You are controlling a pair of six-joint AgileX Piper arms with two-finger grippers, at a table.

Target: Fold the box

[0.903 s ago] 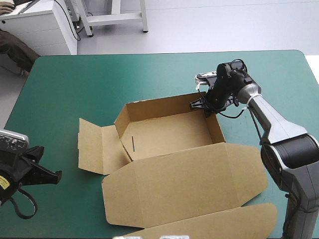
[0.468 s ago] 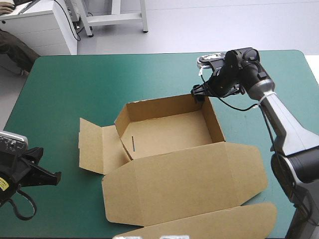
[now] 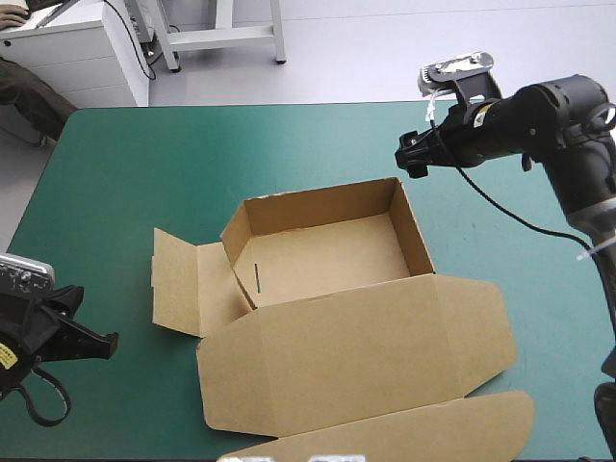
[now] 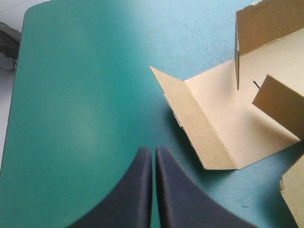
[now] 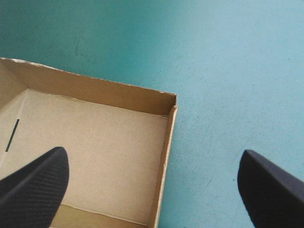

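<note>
While the brown box [image 3: 327,260] stands in the middle of the teal-green table [image 3: 144,164] as an open tray, its work does not look finished. The far wall and the right wall are upright. The lid [image 3: 356,356] lies flat toward the near edge, with its long axis from left to right. On the left side a side flap [image 4: 209,123] lies folded out, its outer part tilted up, and its crease runs from near to far.

The right gripper [image 3: 412,154] hangs above the table just beyond the far right corner [image 5: 173,99] of the tray. Its black fingers are spread wide and they touch nothing.

The left gripper [image 4: 153,152] hangs above the table by its near left corner. Its fingers are pressed together into one point and hold nothing. The flap lies ahead of it and a little toward the table's centre, apart from the fingertips.

In my judgement, the left arm is clearly the nearer one to this flap. To raise it, the arm would need to meet the flap's free outer edge, which faces the left edge of the table.
</note>
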